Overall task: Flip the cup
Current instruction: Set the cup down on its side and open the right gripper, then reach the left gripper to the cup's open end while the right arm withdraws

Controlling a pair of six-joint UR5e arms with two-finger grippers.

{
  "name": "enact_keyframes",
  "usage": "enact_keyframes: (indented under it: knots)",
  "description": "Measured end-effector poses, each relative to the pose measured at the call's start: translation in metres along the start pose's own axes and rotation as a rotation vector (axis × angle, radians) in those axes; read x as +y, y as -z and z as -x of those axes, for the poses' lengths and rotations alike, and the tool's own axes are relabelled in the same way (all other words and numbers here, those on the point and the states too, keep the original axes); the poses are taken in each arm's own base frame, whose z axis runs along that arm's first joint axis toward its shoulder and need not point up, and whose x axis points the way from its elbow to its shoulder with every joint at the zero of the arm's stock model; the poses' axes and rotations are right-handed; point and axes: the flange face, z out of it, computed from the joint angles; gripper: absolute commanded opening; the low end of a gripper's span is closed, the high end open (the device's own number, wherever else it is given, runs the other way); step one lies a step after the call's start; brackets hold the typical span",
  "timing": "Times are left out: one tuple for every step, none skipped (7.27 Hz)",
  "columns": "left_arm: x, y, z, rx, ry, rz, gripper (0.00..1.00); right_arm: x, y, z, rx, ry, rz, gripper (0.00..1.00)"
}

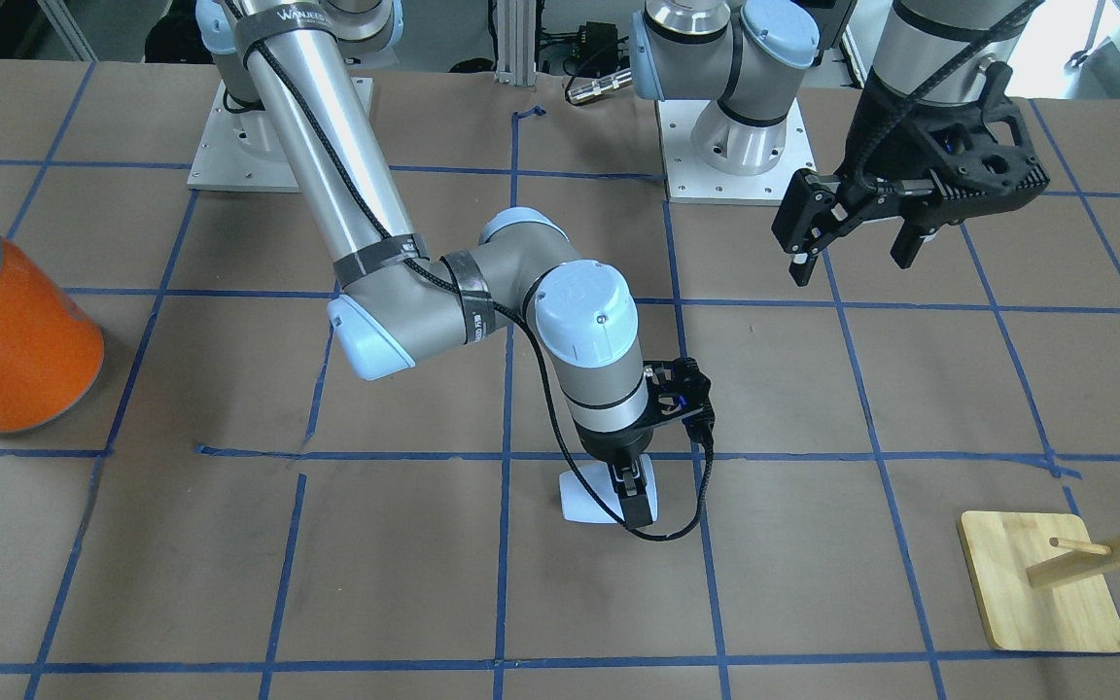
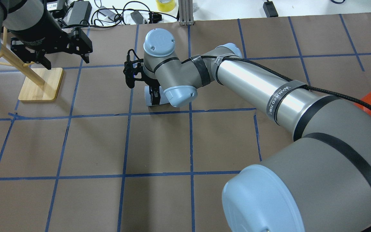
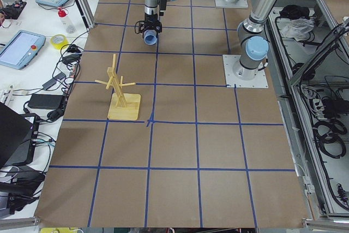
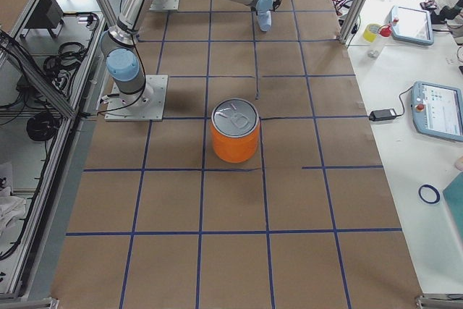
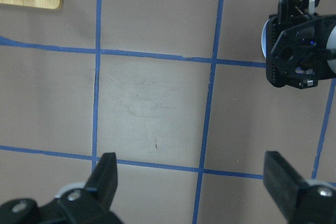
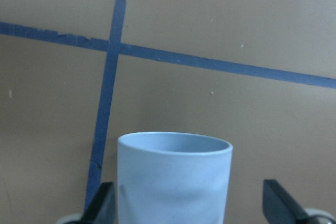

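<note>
Cup lies on its side on the table, well apart from the wooden stand. You see the right gripper straddling it, jaws spread, not clamped. Left gripper hangs near the stand, jaws spread.

The bench is flat brown, ruled into squares by blue tape lines. Near its middle the cup is plain pale blue-white with no print. To the right the can is bright orange with a silver top. To the left the stand is pale yellow wood. The right arm and the left arm have silver tubes, and the right arm also shows grey joints, pale blue caps, black bands and a black braided cable. The right gripper and the left gripper are black, the left one's fingers patched with white
</note>
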Motion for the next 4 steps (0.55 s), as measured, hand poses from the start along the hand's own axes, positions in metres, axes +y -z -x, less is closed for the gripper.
enact_keyframes:
  knots:
    - [-0.001,-0.007,-0.003,0.031,-0.013,0.016,1.0,0.014,0.027,-0.011,0.023,-0.054,0.036,1.0]
    - [-0.005,-0.022,-0.007,0.06,-0.023,0.049,1.0,0.047,0.054,-0.027,0.046,-0.119,0.098,1.0]
    - [-0.013,-0.043,-0.011,0.073,-0.031,0.08,1.0,0.087,0.079,-0.044,0.061,-0.193,0.14,1.0]
    - [-0.024,-0.069,-0.014,0.091,-0.052,0.108,1.0,0.126,0.098,-0.056,0.066,-0.317,0.166,1.0]
